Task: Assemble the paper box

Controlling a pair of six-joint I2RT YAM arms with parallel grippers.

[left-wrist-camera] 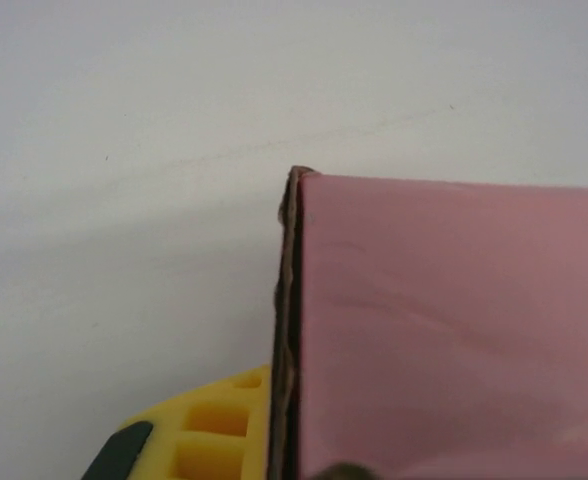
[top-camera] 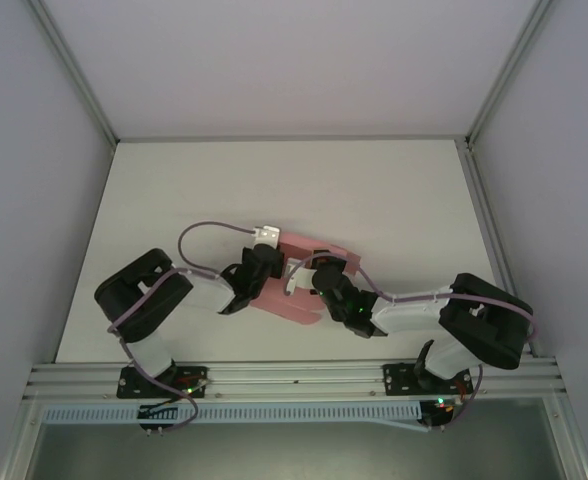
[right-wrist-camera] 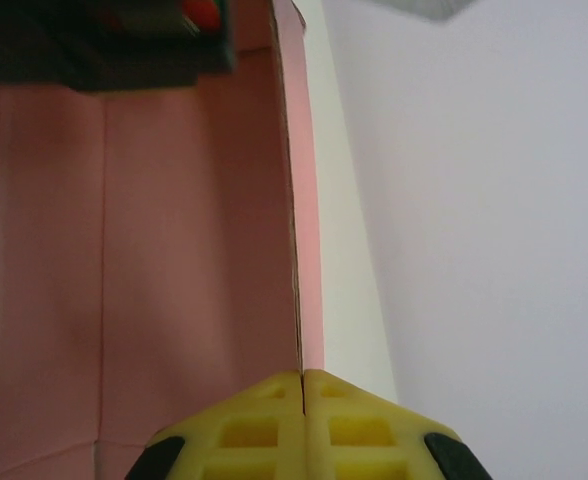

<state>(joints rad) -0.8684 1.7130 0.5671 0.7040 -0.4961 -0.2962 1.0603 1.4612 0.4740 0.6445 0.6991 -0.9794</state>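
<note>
The salmon-pink paper box [top-camera: 296, 290] sits partly folded on the table's near middle, between both arms. My left gripper [top-camera: 257, 268] comes in from its left side. In the left wrist view a pink panel [left-wrist-camera: 454, 320] stands on edge, and the left gripper [left-wrist-camera: 286, 420] is shut on that edge. One yellow finger [left-wrist-camera: 214, 425] shows on the outer side; the other is hidden behind the card. My right gripper [top-camera: 322, 278] meets the box from the right. In the right wrist view the right gripper [right-wrist-camera: 303, 385] is pinched shut on an upright pink wall [right-wrist-camera: 309, 230], with the box's inside [right-wrist-camera: 174, 250] to its left.
The white table [top-camera: 274, 180] stretches away behind the box. Grey enclosure walls stand on both sides and an aluminium rail [top-camera: 294, 375] runs along the near edge. The left arm's purple cable and white connector [top-camera: 266, 233] lie just behind the box. The left arm's dark body [right-wrist-camera: 104, 40] hangs over the box.
</note>
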